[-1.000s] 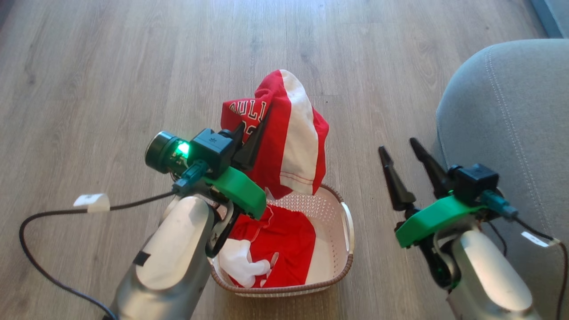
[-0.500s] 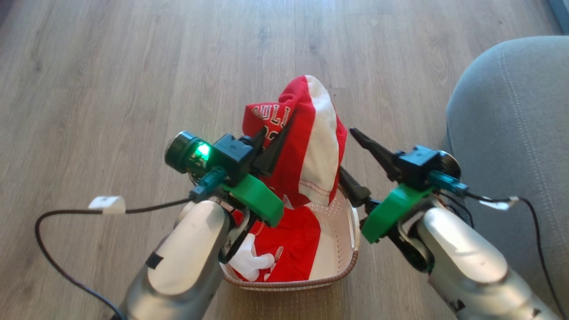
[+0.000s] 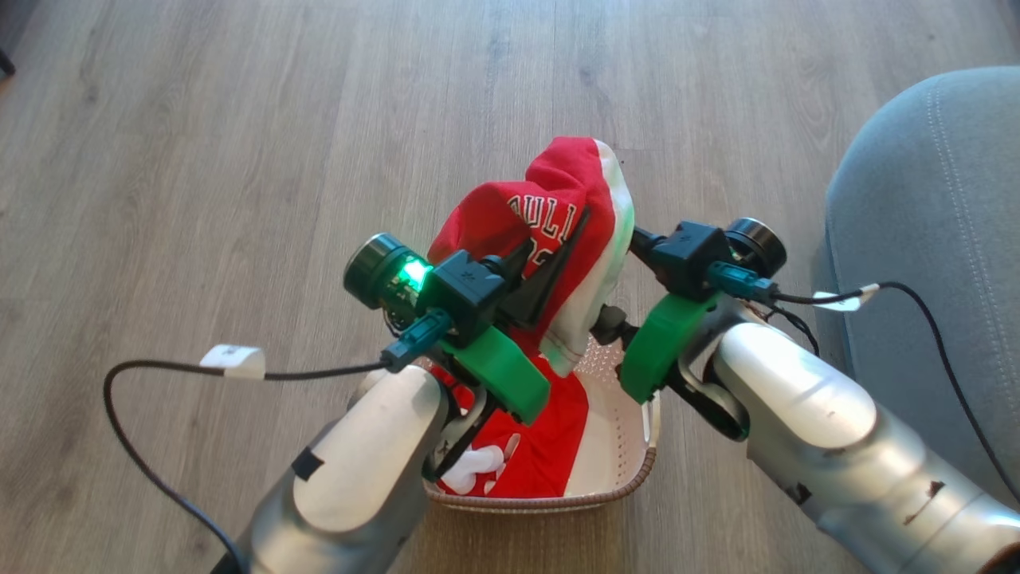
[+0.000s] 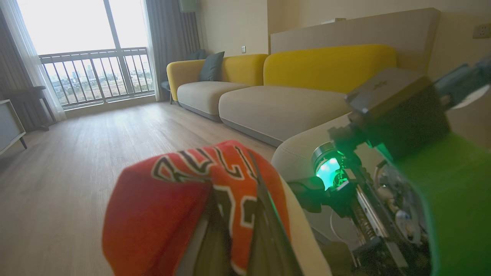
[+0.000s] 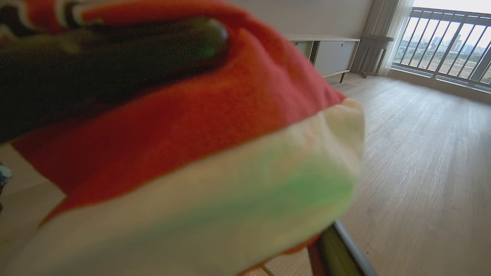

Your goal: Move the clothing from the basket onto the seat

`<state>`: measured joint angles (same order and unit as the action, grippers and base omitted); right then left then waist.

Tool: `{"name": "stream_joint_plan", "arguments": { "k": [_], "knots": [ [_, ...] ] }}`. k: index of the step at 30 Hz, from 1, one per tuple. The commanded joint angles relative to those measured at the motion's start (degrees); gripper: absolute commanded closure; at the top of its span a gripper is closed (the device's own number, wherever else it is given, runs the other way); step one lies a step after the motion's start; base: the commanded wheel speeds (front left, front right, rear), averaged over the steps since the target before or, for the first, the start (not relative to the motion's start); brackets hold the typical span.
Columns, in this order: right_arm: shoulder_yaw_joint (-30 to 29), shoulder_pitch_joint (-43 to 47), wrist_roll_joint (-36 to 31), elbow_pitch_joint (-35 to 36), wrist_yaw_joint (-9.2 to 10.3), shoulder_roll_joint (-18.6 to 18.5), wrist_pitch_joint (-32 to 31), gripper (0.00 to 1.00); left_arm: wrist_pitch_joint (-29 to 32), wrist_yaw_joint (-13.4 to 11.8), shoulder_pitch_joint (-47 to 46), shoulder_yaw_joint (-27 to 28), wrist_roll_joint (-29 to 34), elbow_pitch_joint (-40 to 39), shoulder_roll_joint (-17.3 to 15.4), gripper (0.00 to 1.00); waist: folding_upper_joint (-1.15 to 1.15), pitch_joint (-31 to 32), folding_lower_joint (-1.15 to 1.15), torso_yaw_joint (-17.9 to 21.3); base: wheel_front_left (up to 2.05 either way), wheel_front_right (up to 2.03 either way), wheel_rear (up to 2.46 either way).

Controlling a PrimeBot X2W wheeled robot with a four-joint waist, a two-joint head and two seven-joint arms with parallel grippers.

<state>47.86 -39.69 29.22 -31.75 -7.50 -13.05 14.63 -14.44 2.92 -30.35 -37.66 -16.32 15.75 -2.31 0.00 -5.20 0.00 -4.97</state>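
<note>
Now | wood floor (image 3: 239,119), yellow sofa (image 4: 326,65) | left jaws grip jersey (image 3: 550,215) | right jaws: unclear

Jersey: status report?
Left gripper shut on jersey, held over basket. Right gripper open, straddling its white edge. More clothes in basket. Right arm between jersey and seat.

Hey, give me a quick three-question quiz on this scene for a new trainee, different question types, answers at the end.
1. True or false: the left hand is shut on the red jersey, holding it up over the basket.
2. The grey seat is on the robot's: A) left B) right C) far side of the basket.
3. Fill in: the clothing lying in the basket is red and ____.
Key: 1 true; 2 B; 3 white.
</note>
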Motion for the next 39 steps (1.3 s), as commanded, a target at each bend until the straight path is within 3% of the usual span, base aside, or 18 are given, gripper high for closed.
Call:
{"name": "stream_joint_plan", "arguments": {
  "k": [1,7,8,9,10,18,19,20,21,29,39],
  "knots": [
    [0.18,-1.79,-0.32,1.42,0.01,0.9,0.37,0.0,-0.56,0.11,-3.28,1.38,-0.39,-1.93,-0.57,1.0,0.0,-0.04,0.0,-0.11,0.0,0.0,0.0],
    [1.77,-3.86,-0.66,0.9,0.01,2.23,0.37,0.0,-0.56,0.03,-3.42,-0.91,-1.67,-0.82,-0.57,1.0,0.0,-0.41,0.0,-0.4,0.0,0.0,0.0],
    [1.88,-4.09,-0.58,0.7,0.01,2.33,0.37,0.21,-0.56,0.0,-3.46,-1.19,-1.83,-0.85,-0.57,1.0,0.0,-0.47,0.0,-0.44,0.0,0.0,0.0],
    [1.77,-4.25,-0.34,0.69,0.01,2.46,0.37,0.67,-0.56,-0.05,-3.48,-1.45,-2.0,-0.87,-0.57,1.0,0.0,-0.54,0.0,-0.47,0.0,0.0,0.0],
    [1.5,-4.35,-0.19,0.75,0.01,2.52,0.37,1.0,-0.56,-0.14,-3.48,-1.66,-2.11,-0.85,-0.57,1.0,0.0,-0.61,0.0,-0.5,0.0,0.0,0.0],
    [-1.21,-2.68,-0.3,2.64,0.01,1.96,0.37,1.0,-0.56,-0.46,-3.37,-1.76,-2.1,-0.04,-0.57,1.0,0.0,-1.18,0.0,-0.34,0.0,0.0,0.0],
    [-1.55,-2.36,-0.44,2.96,0.01,1.79,0.37,1.0,-0.56,-0.51,-3.28,-1.57,-1.95,0.05,-0.57,0.85,0.0,-1.23,0.0,-0.26,0.0,0.0,0.0],
    [-1.96,-2.02,-0.57,3.28,0.01,1.61,0.37,1.0,-0.56,-0.52,-3.14,-1.37,-1.81,0.19,-0.57,0.53,0.0,-1.26,0.0,-0.18,0.0,0.0,0.0],
    [-2.31,-1.68,-0.7,3.49,0.01,1.41,0.37,1.0,-0.56,-0.49,-2.99,-1.13,-1.78,0.29,-0.57,0.0,0.0,-1.32,0.0,-0.09,0.0,0.0,0.0],
    [-7.34,0.96,-2.38,5.85,0.01,0.43,0.37,1.0,-0.56,0.26,-1.86,1.37,-0.33,1.72,-0.57,0.0,0.0,-1.55,0.0,1.57,0.0,0.0,0.0],
    [-15.04,4.7,-4.11,7.51,0.01,0.04,0.37,1.0,-0.56,2.1,0.04,4.14,1.83,3.24,-0.64,0.0,0.0,-1.55,0.0,6.77,0.0,0.0,0.0]
  ]
}}
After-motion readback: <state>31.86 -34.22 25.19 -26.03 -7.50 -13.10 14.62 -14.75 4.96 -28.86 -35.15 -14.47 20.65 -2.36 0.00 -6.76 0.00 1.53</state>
